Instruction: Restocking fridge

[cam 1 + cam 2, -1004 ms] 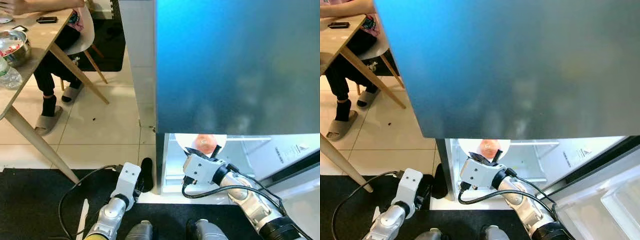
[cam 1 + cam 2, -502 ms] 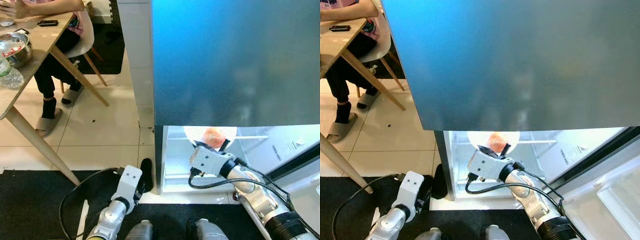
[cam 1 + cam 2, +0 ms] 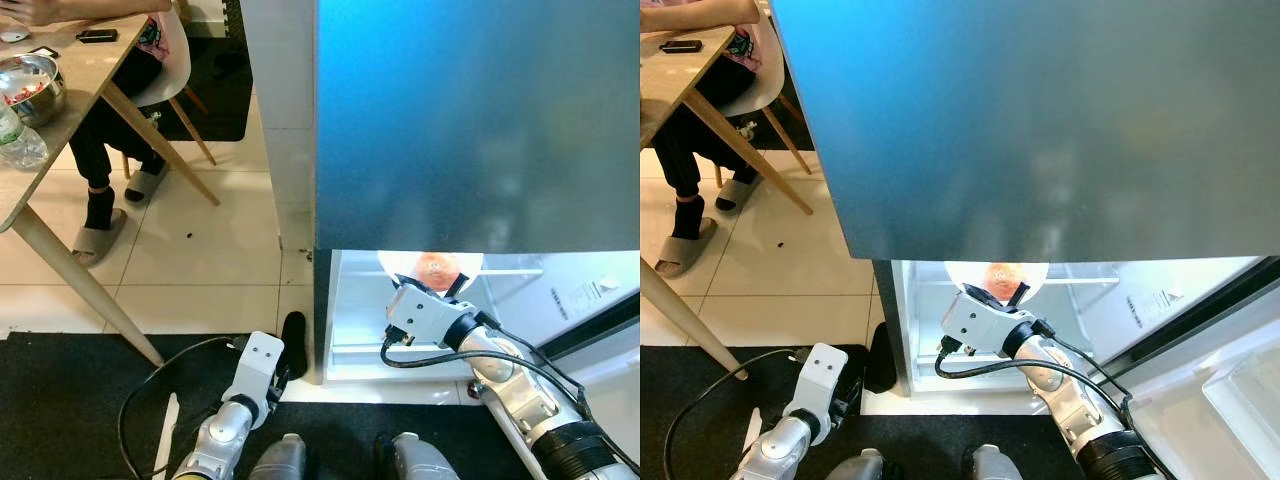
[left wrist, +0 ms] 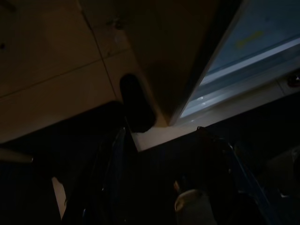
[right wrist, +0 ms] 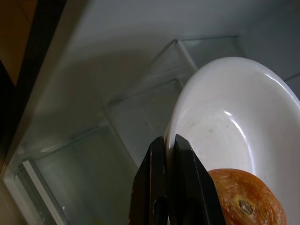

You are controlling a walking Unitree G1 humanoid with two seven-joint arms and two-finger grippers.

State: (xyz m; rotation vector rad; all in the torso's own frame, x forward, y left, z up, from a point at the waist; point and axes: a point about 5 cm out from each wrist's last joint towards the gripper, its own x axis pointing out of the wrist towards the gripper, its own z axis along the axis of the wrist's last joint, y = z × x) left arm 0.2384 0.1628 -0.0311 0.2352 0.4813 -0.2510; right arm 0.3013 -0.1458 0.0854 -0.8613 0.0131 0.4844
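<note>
I have the right gripper [image 5: 168, 154] clamped on the rim of a shallow white ceramic plate [image 5: 234, 117], its two black fingers [image 5: 157, 164] pinched together with the rim between them. A round orange-red fruit [image 5: 246, 204] lies in the plate, close to the fingers. In the head views the plate [image 3: 992, 272] sits just inside the lit lower compartment of the tall blue-grey fridge [image 3: 470, 120], right under the bottom edge of its upper door, and the fruit [image 3: 436, 267] shows in its middle. Behind the plate I can see clear glass shelves [image 5: 140, 108] and white inner walls. The fridge's lower door [image 3: 1210, 390] stands swung open at my right.

My left gripper [image 3: 292, 345] hangs low beside the fridge's corner, over the black floor mat [image 3: 70, 400]; its wrist camera is too dark for me to tell whether its fingers are apart. At far left a person [image 3: 110, 150] in sandals sits at a pale wooden counter [image 3: 60, 110] carrying a metal bowl [image 3: 30, 90].
</note>
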